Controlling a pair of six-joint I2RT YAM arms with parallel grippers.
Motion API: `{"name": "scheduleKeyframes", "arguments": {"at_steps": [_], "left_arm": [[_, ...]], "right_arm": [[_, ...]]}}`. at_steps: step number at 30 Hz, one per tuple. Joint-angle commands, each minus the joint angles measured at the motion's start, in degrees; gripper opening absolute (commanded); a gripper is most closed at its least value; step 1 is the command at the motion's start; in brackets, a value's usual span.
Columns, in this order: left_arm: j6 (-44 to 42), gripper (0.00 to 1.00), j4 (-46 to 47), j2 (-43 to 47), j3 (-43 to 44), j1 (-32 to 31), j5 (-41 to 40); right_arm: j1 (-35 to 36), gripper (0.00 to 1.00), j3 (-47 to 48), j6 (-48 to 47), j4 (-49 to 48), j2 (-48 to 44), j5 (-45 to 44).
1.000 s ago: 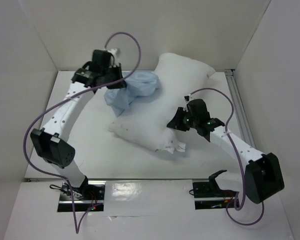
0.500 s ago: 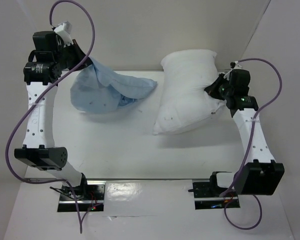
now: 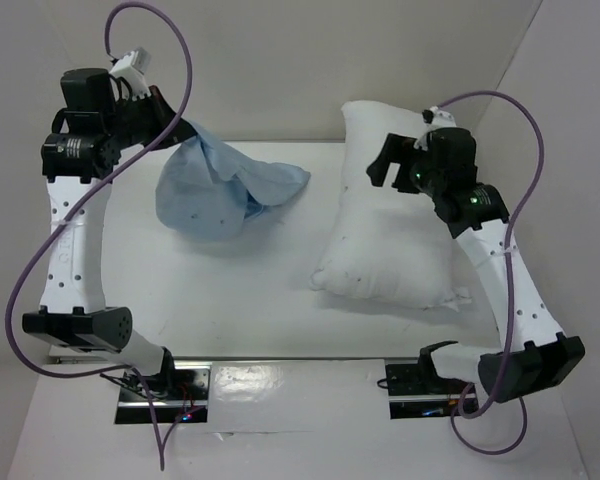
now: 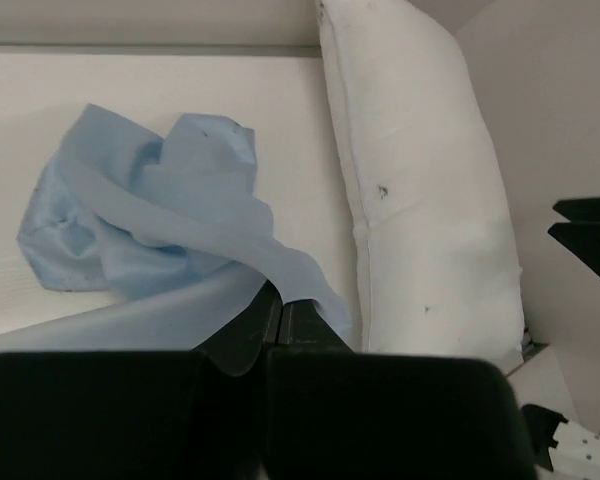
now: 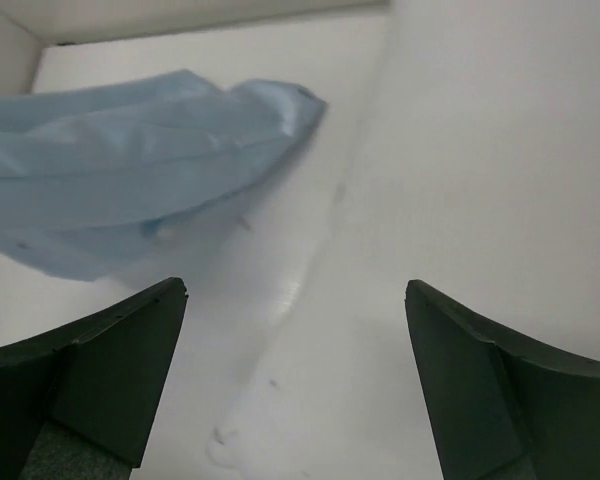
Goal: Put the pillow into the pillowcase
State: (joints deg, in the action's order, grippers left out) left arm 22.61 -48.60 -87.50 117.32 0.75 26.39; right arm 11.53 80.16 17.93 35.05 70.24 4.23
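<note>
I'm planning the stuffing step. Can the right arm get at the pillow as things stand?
Probably yes. The right gripper hangs open over the far end of the pillow, with nothing between them. The pillowcase is off to the left, pinched in the left gripper.

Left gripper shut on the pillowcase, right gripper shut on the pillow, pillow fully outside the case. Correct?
No. The right gripper is open: the right wrist view shows its fingers spread wide, with the pillow ahead of them, not clamped. The left gripper is shut on the pillowcase, and the pillow lies fully outside it.
</note>
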Motion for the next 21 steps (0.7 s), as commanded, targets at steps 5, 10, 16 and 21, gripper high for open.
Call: {"name": "scheduleKeyframes", "arguments": {"at_steps": [5,10,16,21], "left_arm": [[0.42,0.00,5.80,6.29,-4.90,-5.41,0.85],[-0.20,0.00,1.93,5.15,-1.92,-5.41,0.24],[-0.73,0.00,1.31,5.15,-3.05,-6.46,0.24],[-0.73,0.00,1.31,5.15,-3.59,-7.69,0.24]], "right_arm": [[21.84,0.98,9.47,1.14,-9.73,8.68,-1.07],[31.98,0.99,15.02,0.61,-13.51,16.33,1.92],[38.91,0.99,20.56,-0.53,-17.11,24.50,4.74],[39.53,0.88,19.08,1.75,-23.08,25.12,-1.65]]}}
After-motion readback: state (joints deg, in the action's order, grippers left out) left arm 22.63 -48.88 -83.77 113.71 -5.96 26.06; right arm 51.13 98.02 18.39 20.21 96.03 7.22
